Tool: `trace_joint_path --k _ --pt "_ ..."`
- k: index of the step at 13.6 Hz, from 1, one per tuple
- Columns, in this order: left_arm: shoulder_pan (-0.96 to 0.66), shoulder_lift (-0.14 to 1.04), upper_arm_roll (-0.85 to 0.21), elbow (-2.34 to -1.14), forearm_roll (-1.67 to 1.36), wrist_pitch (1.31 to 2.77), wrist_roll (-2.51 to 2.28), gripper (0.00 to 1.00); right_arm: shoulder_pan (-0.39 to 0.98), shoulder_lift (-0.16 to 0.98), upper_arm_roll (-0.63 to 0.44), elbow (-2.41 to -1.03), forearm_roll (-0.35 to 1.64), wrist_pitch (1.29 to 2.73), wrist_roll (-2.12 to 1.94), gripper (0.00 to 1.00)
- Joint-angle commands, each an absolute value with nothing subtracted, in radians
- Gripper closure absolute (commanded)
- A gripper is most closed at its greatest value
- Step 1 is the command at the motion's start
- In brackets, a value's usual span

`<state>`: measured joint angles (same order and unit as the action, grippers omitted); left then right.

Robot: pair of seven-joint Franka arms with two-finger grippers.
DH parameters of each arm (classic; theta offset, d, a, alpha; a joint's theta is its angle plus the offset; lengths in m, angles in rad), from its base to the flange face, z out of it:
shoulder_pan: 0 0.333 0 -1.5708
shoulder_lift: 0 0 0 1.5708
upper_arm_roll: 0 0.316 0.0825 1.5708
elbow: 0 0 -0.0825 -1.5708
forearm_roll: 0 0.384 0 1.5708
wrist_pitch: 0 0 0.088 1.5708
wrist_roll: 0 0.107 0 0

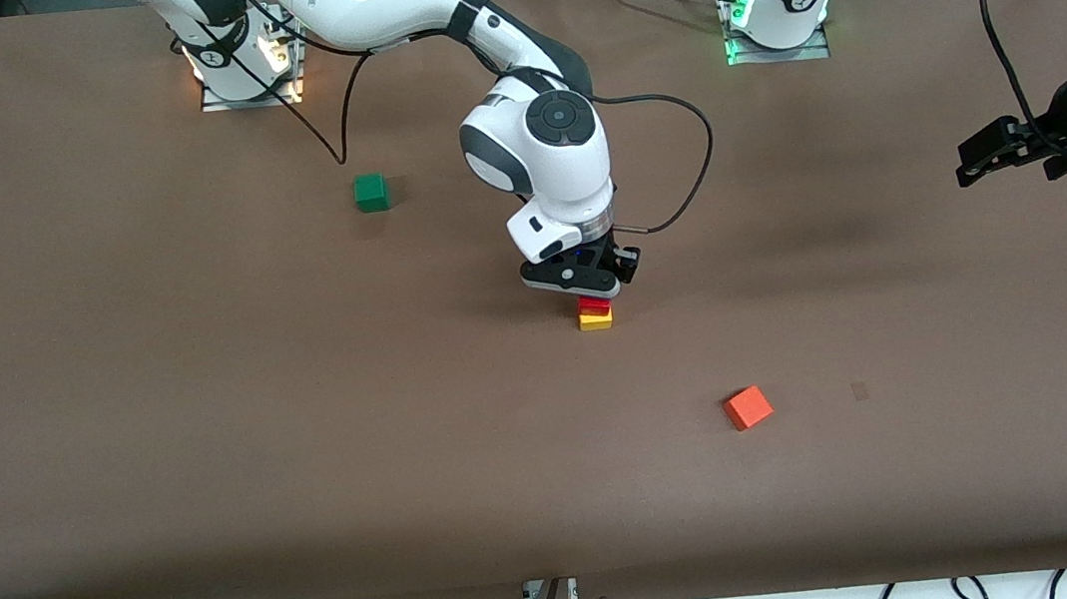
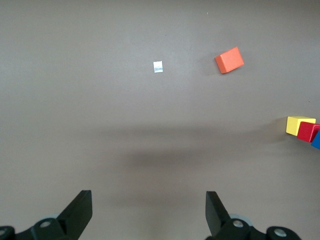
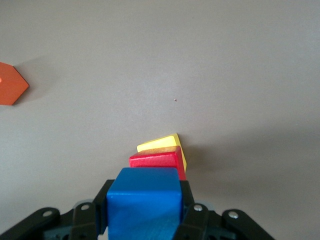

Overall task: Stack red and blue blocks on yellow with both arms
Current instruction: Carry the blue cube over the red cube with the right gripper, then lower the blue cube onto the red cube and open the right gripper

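Blue block (image 3: 144,200) sits clamped between the right gripper (image 1: 584,286) fingers (image 3: 192,215), held directly over the red block (image 1: 594,305), which rests on the yellow block (image 1: 595,320) mid-table. Whether blue touches red can't be told. Left gripper (image 1: 989,155) waits in the air at the left arm's end of the table, fingers (image 2: 77,212) spread wide with nothing between them. Orange cube (image 1: 748,408) lies nearer the front camera than the stack; green cube (image 1: 371,192) lies farther from it.

Bright, even overhead light; soft shadows on the table (image 1: 203,397); frames sharp.
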<state>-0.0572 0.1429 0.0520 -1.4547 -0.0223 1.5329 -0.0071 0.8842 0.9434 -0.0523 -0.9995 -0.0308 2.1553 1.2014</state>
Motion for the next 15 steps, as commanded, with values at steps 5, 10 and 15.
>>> trace_joint_path --k 5,10,15 --pt "-0.048 0.141 0.041 -1.46 -0.038 1.542 0.012 0.0 0.877 0.95 -0.063 -0.96 -0.049 2.14 1.212 0.0" --pt "-0.048 0.141 0.041 -1.46 -0.04 1.542 0.011 0.0 0.724 0.815 -0.051 -0.96 0.006 1.89 1.083 0.0" --pt "-0.049 0.143 0.041 -1.46 -0.04 1.543 0.011 0.0 0.496 0.617 -0.058 -1.029 0.119 1.682 0.806 0.0"
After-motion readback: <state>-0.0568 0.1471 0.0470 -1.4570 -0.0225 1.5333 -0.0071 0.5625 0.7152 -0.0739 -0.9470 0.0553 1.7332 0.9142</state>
